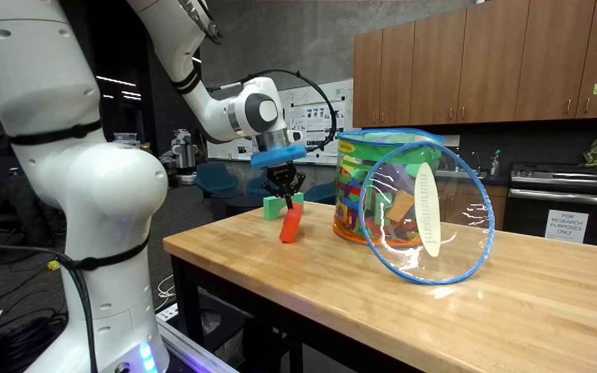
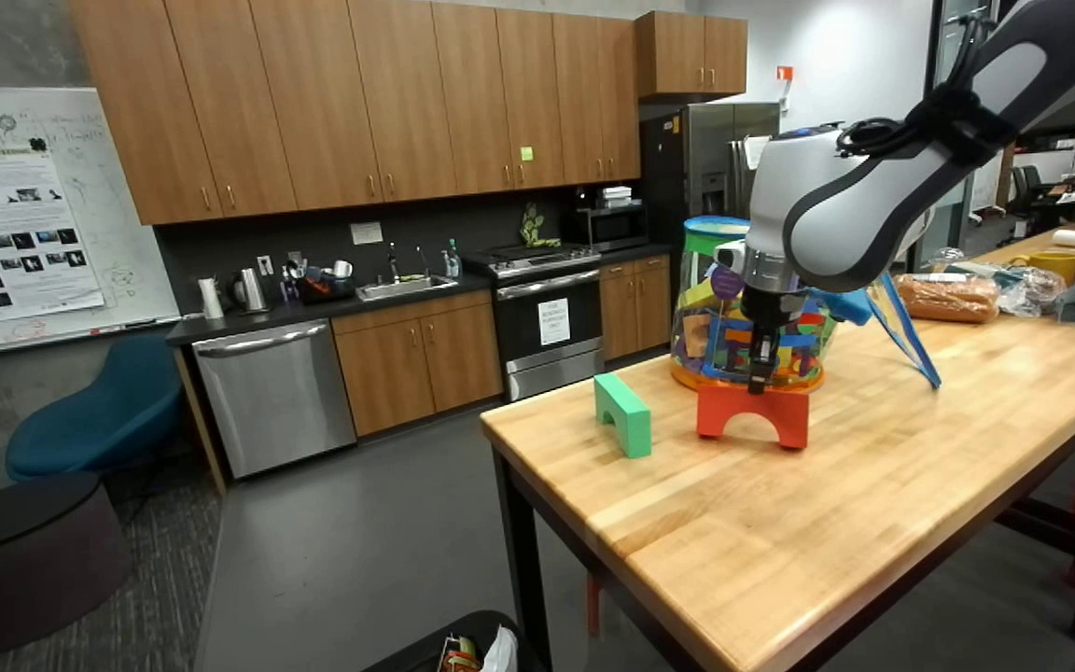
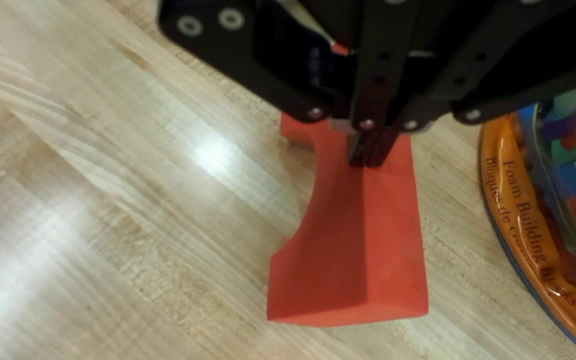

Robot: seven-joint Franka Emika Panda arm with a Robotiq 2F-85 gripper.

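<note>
My gripper [image 3: 368,157] is shut on the upper edge of a red arch block [image 3: 393,235]. Its fingertips are close together there, and the foam is slightly creased beside them. In both exterior views the gripper [image 1: 289,202] [image 2: 760,373] points down at the top of the red block [image 1: 291,225] [image 2: 719,409]. The block is tilted, arch side down, at or just above the wooden table [image 1: 257,243]. I cannot tell whether it touches the table. A green arch block [image 1: 271,208] [image 2: 629,415] stands on the table beside it, near the table's end.
A clear bag [image 1: 347,207] full of coloured foam blocks stands close beside the red block. Its orange base [image 3: 528,250] shows in the wrist view. Its round blue-rimmed lid [image 1: 423,281] hangs open onto the table. Wrapped bread [image 2: 948,297] and a yellow mug [image 2: 1055,264] lie farther along.
</note>
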